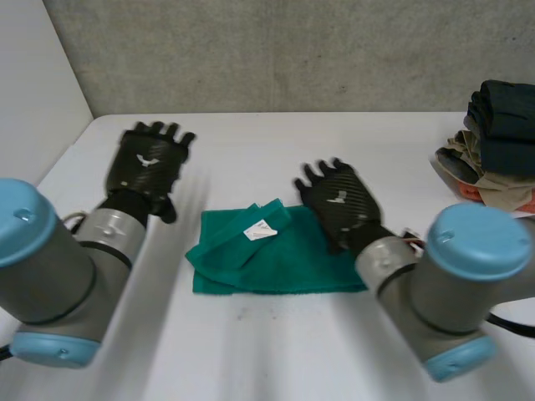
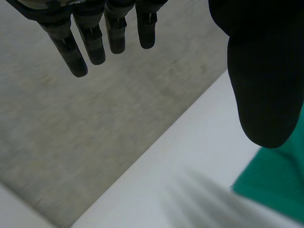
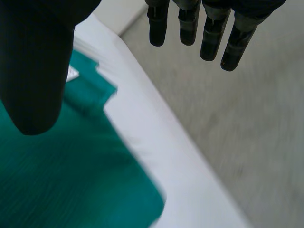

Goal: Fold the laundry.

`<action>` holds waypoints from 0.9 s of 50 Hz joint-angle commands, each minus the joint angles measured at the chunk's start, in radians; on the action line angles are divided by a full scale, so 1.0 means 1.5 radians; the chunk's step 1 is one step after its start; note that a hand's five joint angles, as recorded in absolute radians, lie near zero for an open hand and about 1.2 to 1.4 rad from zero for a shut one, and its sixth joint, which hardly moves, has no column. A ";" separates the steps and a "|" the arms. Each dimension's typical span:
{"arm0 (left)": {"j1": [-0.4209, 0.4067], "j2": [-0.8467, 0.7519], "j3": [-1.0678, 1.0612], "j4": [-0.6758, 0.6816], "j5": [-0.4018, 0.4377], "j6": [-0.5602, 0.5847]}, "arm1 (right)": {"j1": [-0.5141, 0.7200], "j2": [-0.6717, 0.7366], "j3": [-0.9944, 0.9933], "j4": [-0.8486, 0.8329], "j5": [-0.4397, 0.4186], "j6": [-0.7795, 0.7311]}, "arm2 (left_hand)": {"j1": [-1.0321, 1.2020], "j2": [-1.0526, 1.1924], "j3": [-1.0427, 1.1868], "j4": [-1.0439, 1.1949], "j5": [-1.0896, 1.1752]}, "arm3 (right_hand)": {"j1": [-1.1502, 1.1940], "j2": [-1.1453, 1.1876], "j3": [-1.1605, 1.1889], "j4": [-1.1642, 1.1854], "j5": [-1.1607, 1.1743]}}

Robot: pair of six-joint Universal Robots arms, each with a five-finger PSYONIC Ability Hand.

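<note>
- Green cloth point(image 1: 276, 255) lies flat on the white table point(image 1: 276, 351), in the middle, between the two arms. It is already doubled over, with a loose flap at its left far corner.
- White label point(image 1: 260, 230) faces up on that flap, so the inner side is probably showing there.
- Left hand point(image 1: 149, 163) is off the cloth to its left, over bare table. Fingers are straight and spread and it holds nothing. It is moving fast, clear of the cloth.
- Right hand point(image 1: 338, 203) is over the cloth's right far corner, fingers straight and apart, nothing pinched. It is above the fabric, not touching it. Probably moving to press or take that edge for the next fold.
- Pile of clothes point(image 1: 493, 142) is at the table's far right edge, well apart from the cloth. Dark items lie on top of tan ones, probably more laundry set aside.
- Head view gives the layout: both hands, the cloth outline and the pile.
- Left wrist view adds straight fingers point(image 2: 95, 42) and the thumb with nothing between them, a green corner beside the thumb, and the grey wall point(image 2: 71, 133) beyond.
- Right wrist view adds cloth under the palm and thumb point(image 3: 33, 66), the label beside the thumb, and fingertips out past the cloth's edge.
</note>
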 commanded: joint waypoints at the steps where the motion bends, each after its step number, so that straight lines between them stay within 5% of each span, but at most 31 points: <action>1: -0.121 -0.080 0.048 0.000 0.019 -0.002 | -0.112 -0.037 0.067 0.133 -0.003 0.126 | -0.012 -0.017 -0.022 -0.015 -0.029 | -0.016 -0.029 -0.025 -0.041 -0.045; 7: -0.181 -0.165 0.109 0.004 0.020 -0.008 | -0.130 -0.037 0.093 0.117 -0.005 0.104 | 0.000 -0.005 -0.011 -0.003 -0.017 | 0.112 0.099 0.103 0.087 0.083; 14: -0.187 -0.311 0.235 -0.010 -0.007 -0.001 | -0.127 -0.033 0.092 0.116 -0.003 0.100 | 0.004 -0.001 -0.007 0.001 -0.013 | 0.137 0.125 0.128 0.113 0.108; 23: -0.099 -0.393 0.332 -0.016 -0.118 0.064 | -0.104 0.013 0.088 0.097 0.008 0.093 | 0.004 -0.001 -0.007 0.001 -0.013 | 0.229 0.217 0.220 0.205 0.200; 30: -0.059 -0.382 0.295 -0.025 -0.162 0.108 | -0.094 0.019 0.083 0.075 0.009 0.073 | -0.004 -0.009 -0.014 -0.007 -0.021 | 0.347 0.334 0.338 0.322 0.318; 37: -0.094 -0.295 0.217 -0.025 -0.157 0.095 | -0.093 0.025 0.080 0.071 0.019 0.051 | -0.012 -0.017 -0.022 -0.015 -0.029 | 0.388 0.375 0.379 0.363 0.359; 41: -0.116 -0.260 0.197 -0.025 -0.156 0.091 | -0.095 0.024 0.080 0.071 0.044 0.049 | -0.014 -0.019 -0.024 -0.017 -0.031 | 0.557 0.545 0.548 0.533 0.529; 43: -0.127 -0.226 0.177 -0.025 -0.156 0.090 | -0.097 0.022 0.079 0.072 0.054 0.048 | -0.016 -0.021 -0.026 -0.019 -0.033 | 0.798 0.785 0.789 0.773 0.769; 45: -0.128 -0.200 0.161 -0.025 -0.156 0.089 | -0.101 0.017 0.080 0.077 0.062 0.037 | -0.016 -0.021 -0.026 -0.019 -0.033 | 0.798 0.786 0.789 0.774 0.769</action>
